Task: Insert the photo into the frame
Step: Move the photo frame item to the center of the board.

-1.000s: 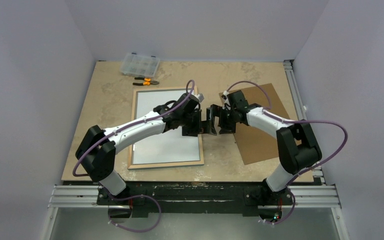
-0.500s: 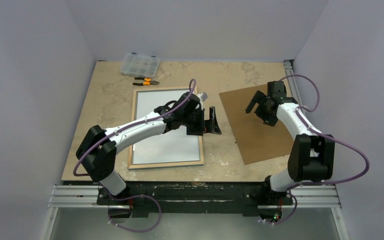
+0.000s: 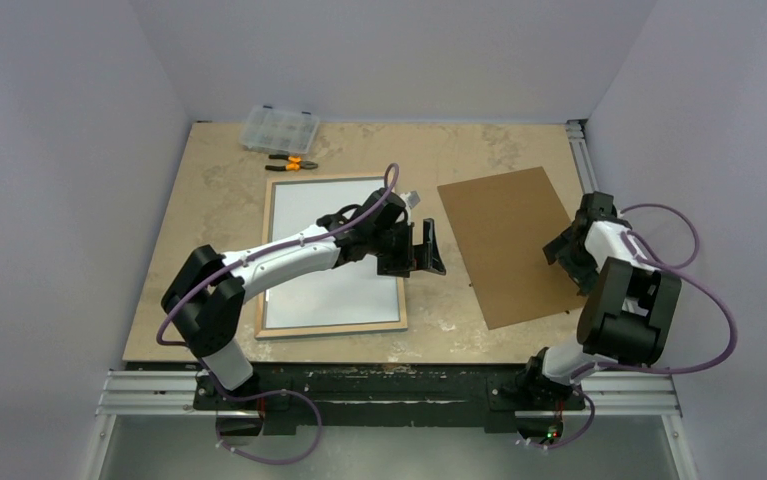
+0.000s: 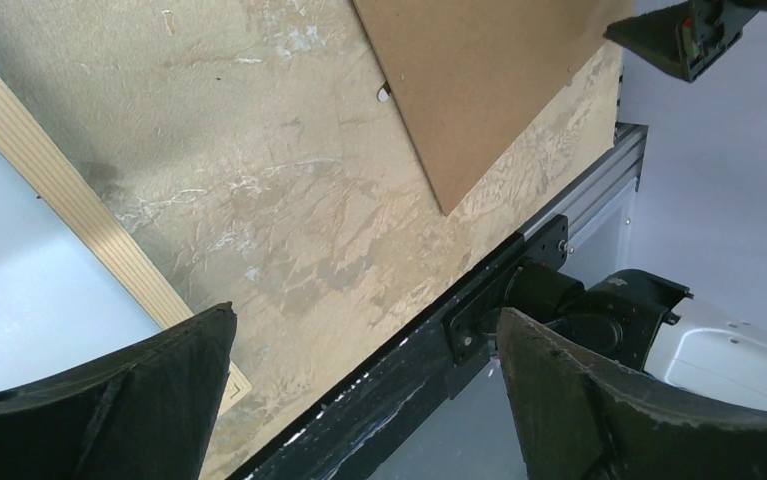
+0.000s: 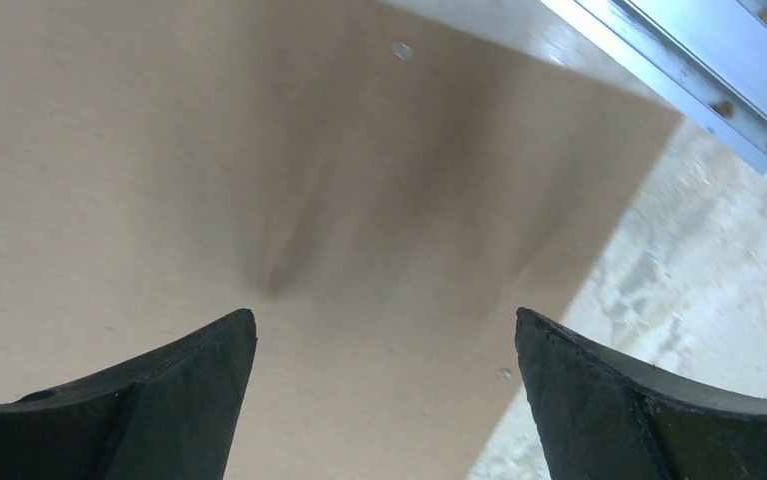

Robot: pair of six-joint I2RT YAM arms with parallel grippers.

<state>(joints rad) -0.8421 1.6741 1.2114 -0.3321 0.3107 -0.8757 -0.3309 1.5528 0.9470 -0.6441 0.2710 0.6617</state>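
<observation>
- Frame (image 3: 331, 328): lies flat on the table (image 3: 209, 210) with its light wood side up. It is the reference for every entry below.
- Photo (image 3: 304, 215): lies inside the frame's wooden border, plain white side up. The left arm crosses above it and hides a strip of it.
- Left gripper (image 3: 422, 250): hangs just past the frame's right edge, above the bare table between the frame and the cardboard board. Its jaws are spread wide with nothing between them, and it touches neither the frame nor the photo.
- Cardboard board (image 3: 504, 240): a brown sheet lying flat to the right of the frame, apart from it. It is turned at a slight angle to the frame's edges.
- Right gripper (image 3: 567, 255): well to the right of the frame, over the right-hand part of the cardboard board. Its jaws stand fully apart and hold nothing. The wrist view shows the board's plain brown surface and some bare table past its edge beneath them.
- Clear parts box (image 3: 279, 128): beyond the frame's far left corner, near the back edge of the table.
- Pliers with orange handles (image 3: 292, 161): between the parts box and the frame's far edge, just beyond that edge.
- Metal rail (image 3: 389, 385): runs along the table edge on the near side of the frame and carries both arm bases.
</observation>
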